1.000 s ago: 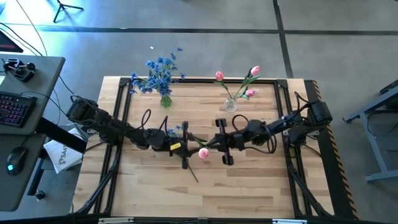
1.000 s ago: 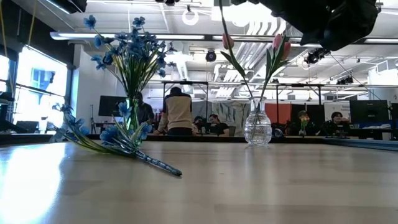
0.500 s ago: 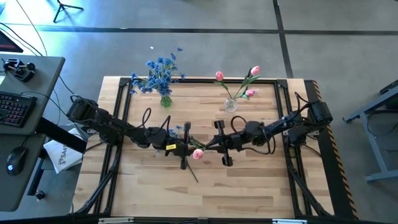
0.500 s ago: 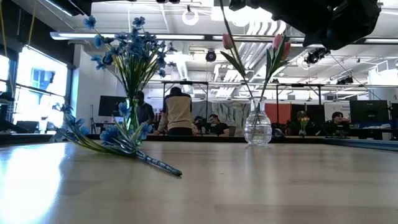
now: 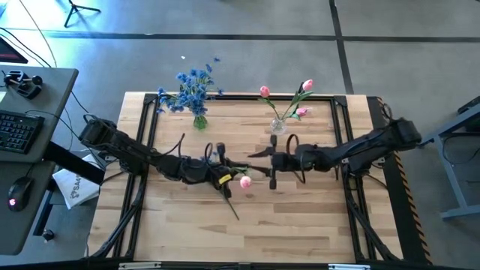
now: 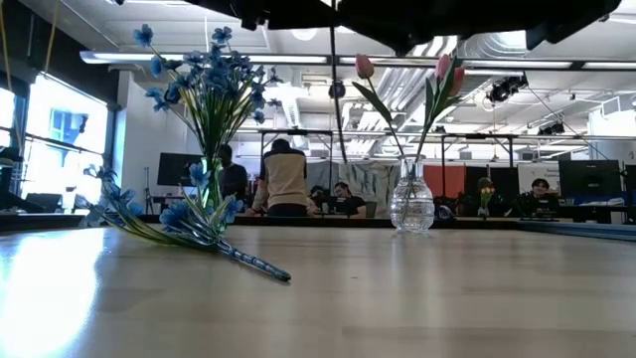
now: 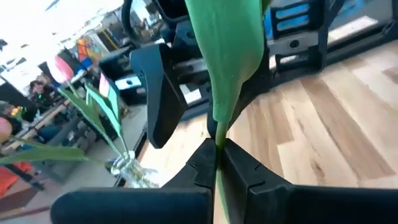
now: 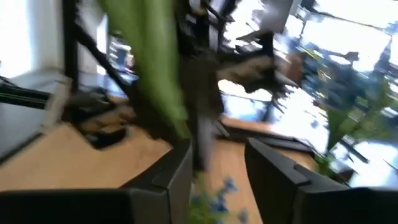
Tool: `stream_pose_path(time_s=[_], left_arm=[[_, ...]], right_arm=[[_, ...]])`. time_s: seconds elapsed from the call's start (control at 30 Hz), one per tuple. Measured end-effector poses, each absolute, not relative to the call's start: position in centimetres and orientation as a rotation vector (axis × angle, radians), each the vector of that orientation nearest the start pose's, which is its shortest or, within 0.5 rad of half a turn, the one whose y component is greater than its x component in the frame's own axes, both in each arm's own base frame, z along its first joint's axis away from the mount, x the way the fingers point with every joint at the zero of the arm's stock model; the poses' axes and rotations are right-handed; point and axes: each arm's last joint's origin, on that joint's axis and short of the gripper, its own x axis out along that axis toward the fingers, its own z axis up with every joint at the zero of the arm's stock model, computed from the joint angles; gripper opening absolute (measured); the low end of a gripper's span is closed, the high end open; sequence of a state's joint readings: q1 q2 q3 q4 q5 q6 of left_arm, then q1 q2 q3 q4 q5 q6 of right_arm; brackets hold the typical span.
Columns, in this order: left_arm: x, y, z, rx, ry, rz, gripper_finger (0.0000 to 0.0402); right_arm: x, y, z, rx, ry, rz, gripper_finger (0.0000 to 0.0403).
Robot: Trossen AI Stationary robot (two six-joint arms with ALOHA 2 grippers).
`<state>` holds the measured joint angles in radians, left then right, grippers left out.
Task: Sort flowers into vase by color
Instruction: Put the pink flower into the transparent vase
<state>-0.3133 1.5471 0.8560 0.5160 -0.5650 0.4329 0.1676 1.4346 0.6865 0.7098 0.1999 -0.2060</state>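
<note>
Above the table's middle, my left gripper [image 5: 225, 178] is shut on a pink tulip [image 5: 244, 181] with a green leaf [image 7: 224, 50]. My right gripper [image 5: 257, 166] stands open just right of the bud; its fingers [image 8: 180, 174] have nothing between them. A blue-flower bunch [image 5: 195, 84] stands in a vase [image 6: 212, 179] at the far left. Pink tulips [image 5: 306, 86] stand in a clear vase [image 6: 411, 204] at the far middle. One blue stem [image 6: 189, 224] lies on the table beside the blue vase. My left gripper pinches the tulip's thin green stem [image 7: 218, 132] between its two fingertips, just under the base of the leaf. The fingers come about level from the table's left and lie across the stem. The flower is lifted clear of the table, its lower stem [image 6: 333, 99] hanging down.
A black frame [image 5: 150, 120] runs along the table's edges. A desk with a keyboard and a mouse [image 5: 19, 131] stands left of the table. People sit in the room beyond the far edge [image 6: 283, 179]. Bare wood lies along the near edge [image 5: 240, 240].
My right gripper has come off the tulip, turned, and moved a little toward the table's far edge. The tulip stays above the table's middle in my left gripper, whose wrist has turned; the stem now hangs more upright.
</note>
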Motion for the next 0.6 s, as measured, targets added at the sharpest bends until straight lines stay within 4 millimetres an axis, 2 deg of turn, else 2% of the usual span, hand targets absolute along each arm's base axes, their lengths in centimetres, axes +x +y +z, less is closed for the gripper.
stream_pose_path(time_s=[0.13, 0.4, 0.6], left_arm=[[32.1, -8.5, 24.1, 0.493, 0.232, 0.216, 0.0000], [32.3, -7.8, 23.9, 0.455, 0.250, 0.228, 0.0000], [32.4, -7.1, 23.8, 0.430, 0.266, 0.224, 0.0000]], right_arm=[[29.4, 4.6, 23.9, -0.222, 0.073, -0.044, 0.0154], [29.3, 5.7, 24.1, -0.327, 0.040, -0.003, 0.0125], [29.6, 6.1, 24.9, -0.354, 0.035, 0.015, 0.0122]])
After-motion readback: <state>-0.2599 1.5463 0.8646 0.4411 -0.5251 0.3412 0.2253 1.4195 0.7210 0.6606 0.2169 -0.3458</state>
